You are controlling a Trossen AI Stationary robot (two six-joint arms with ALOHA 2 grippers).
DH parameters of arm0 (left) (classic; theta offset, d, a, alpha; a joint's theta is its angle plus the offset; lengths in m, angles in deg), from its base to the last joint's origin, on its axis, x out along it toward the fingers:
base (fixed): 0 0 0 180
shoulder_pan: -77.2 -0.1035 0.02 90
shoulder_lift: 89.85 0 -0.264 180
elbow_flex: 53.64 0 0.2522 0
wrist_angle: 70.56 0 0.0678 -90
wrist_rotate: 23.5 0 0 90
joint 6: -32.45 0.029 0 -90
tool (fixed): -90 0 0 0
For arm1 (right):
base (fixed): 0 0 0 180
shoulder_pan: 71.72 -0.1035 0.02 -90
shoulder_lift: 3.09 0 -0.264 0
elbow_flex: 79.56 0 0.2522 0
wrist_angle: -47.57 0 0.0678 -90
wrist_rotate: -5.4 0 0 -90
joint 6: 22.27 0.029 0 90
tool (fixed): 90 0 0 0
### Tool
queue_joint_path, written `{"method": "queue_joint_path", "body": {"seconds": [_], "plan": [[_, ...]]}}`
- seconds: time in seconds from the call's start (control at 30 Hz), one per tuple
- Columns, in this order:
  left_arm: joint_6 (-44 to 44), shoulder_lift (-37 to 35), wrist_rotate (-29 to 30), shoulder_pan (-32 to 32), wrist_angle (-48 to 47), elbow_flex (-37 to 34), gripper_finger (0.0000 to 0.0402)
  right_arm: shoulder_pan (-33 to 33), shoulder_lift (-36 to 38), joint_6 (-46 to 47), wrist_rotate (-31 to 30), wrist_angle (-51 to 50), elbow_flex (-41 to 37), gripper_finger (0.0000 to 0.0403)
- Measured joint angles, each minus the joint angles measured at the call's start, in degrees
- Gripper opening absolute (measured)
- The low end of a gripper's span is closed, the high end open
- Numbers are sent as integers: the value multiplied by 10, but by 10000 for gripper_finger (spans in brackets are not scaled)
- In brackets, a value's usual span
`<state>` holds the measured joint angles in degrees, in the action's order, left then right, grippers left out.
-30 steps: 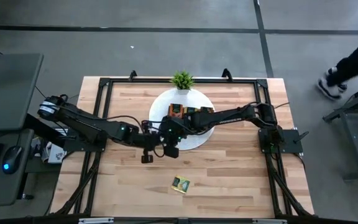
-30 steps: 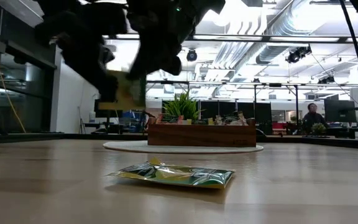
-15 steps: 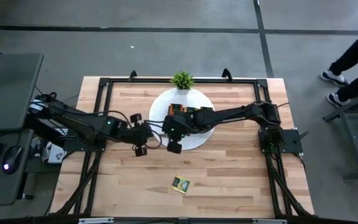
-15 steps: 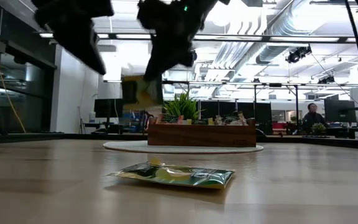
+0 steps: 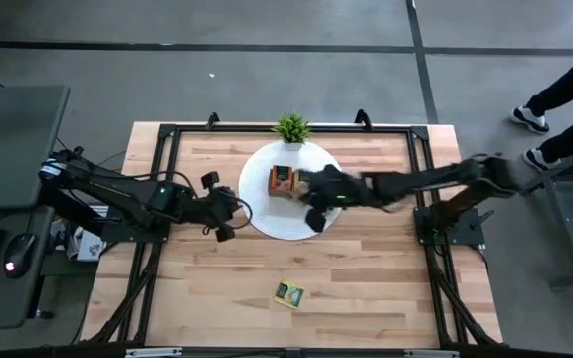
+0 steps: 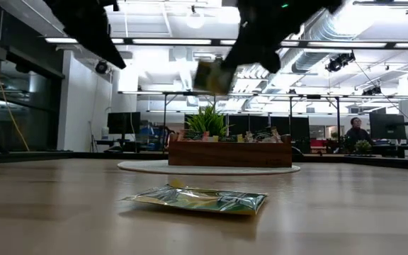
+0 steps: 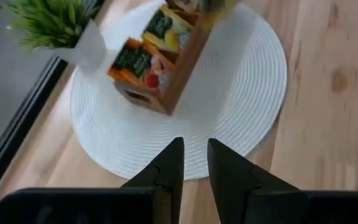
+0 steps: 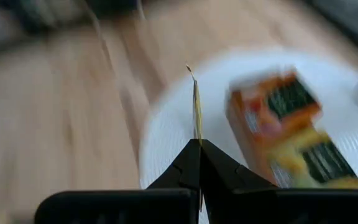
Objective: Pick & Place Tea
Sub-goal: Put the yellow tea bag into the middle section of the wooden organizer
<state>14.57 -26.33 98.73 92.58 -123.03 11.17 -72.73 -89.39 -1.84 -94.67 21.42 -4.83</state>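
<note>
Tea: one yellow-green sachet [image 8: 197, 112] is pinched edge-on in the right hand [image 5: 315, 218], whose fingers are clenched on its lower edge. In the low view this held sachet [image 6: 212, 76] hangs in the air, well above the tray. From above, the right hand sits over the round white mat [image 5: 267, 217], on the side nearer the right arm's base.

A second sachet [image 5: 288, 293], green and yellow, lies flat on the bare table [image 5: 366, 288], near the front edge and well apart from the mat. In the low view it is the nearest object, slightly crumpled.

More sachets stand upright in the wooden tray [image 7: 173, 87]; orange, yellow and dark green labels [image 7: 143, 59] are visible. The tray rests on the white mat. A small green potted plant [image 5: 291, 127] stands just behind the mat, at the far edge.

Left hand [image 7: 194, 163]: empty, fingers slightly parted with a narrow gap between them, pointing toward the mat's edge. From above it is just beside the mat, on the left-arm side.

Surface: light wood planks with a black frame around the table. The floor is grey, with dark seam lines.

Room: open ceiling with ducts and strip lights, and rows of desks with monitors beyond the table. A person's legs [image 5: 565, 94] show at the right edge of the high view; a seated person [image 6: 356, 133] shows far back in the low view.
</note>
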Motion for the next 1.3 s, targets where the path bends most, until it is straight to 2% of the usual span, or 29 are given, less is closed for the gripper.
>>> {"method": "queue_joint_path", "body": {"seconds": [0.07, 0.13, 0.23, 0.4, 0.57, 0.73, 0.87, 0.93, 1.03, 1.3], "plan": [[29, 2, 6, 0, 30, -4, 68, -6, 55, 16, -14, 147, -91, 0], [71, 11, 0, -11, 115, -1, 67, -12, 94, 23, -40, 268, -172, 0], [123, 31, -53, -49, 222, -1, 67, -21, 130, 41, -96, 406, -259, 0], [134, 65, -131, -127, 349, -1, 67, -29, 149, 44, -145, 574, -345, 0], [122, 96, -249, -203, 457, -1, 67, -22, 149, 27, -125, 734, -390, 0], [70, 143, -372, -249, 605, -1, 67, -1, 148, 22, -52, 783, -396, 0], [22, 181, -437, -265, 713, -3, 67, 8, 148, 18, -26, 817, -396, 0], [-1, 198, -450, -266, 760, -1, 70, 13, 148, 14, -16, 831, -396, 0], [-22, 210, -454, -267, 777, -2, 86, 19, 148, 14, -3, 834, -396, 0], [-45, 219, -469, -266, 811, -1, 164, 31, 148, 16, 16, 833, -396, 0]]}}
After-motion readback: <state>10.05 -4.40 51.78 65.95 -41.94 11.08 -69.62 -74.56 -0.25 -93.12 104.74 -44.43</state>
